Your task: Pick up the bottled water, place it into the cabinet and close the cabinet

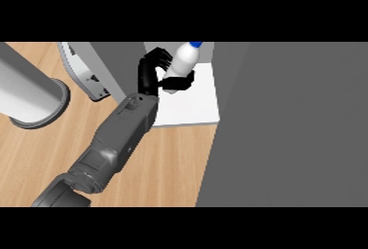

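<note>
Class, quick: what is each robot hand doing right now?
Left hand: fingers curled round the bottled water, over the cabinet's white shelf.
Right hand: not in view.

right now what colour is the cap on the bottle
Blue, on a white bottle in the hand; head view.

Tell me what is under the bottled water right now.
Beneath the bottled water lies the cabinet's white shelf. The robot hand is curled round the bottle's lower part and hides its base, so whether it touches the shelf cannot be seen.
</note>
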You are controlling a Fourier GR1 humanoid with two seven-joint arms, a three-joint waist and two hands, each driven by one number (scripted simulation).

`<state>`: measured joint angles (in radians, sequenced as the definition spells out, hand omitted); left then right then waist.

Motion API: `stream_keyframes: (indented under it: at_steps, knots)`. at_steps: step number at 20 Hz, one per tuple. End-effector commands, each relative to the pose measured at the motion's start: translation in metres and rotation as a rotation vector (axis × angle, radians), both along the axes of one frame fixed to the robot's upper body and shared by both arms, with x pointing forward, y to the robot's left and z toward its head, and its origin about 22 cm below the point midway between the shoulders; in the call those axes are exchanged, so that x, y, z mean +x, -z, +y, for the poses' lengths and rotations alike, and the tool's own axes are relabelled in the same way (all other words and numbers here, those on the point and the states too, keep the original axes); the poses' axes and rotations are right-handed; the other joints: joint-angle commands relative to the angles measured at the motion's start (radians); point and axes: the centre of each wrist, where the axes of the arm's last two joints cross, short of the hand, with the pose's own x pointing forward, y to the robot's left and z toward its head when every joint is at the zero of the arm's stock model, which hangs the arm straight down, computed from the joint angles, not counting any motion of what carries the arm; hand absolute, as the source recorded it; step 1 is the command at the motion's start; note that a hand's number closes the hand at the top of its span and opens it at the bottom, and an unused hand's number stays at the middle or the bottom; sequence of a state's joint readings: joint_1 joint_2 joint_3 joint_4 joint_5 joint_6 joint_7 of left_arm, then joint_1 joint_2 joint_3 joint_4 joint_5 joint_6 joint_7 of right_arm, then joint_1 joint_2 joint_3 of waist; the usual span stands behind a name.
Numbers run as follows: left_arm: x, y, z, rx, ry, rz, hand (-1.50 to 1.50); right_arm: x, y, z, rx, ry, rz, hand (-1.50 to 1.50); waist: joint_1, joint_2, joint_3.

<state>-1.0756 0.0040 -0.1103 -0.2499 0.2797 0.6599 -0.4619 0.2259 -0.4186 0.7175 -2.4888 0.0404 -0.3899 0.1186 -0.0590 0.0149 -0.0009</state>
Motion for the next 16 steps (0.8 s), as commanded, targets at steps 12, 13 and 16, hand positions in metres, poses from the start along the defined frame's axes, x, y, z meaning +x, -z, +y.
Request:
stream_keyframes:
  at_steps: [12,13,16]
  knots:
    - [-0.007,0.028,0.023,0.236,-0.085,0.068,-1.50,-0.009,-0.007,-0.001,0.021,-0.038,-0.039,-1.50,-0.025,0.012,0.000]
    - [0.001,0.009,0.007,0.243,-0.137,0.049,-1.50,-0.014,-0.019,-0.010,0.007,-0.033,-0.039,-1.50,-0.037,0.012,0.000]
    - [0.000,0.013,0.012,0.252,-0.113,0.047,-1.50,-0.010,-0.014,-0.007,0.012,-0.050,-0.043,-1.50,-0.029,0.013,0.000]
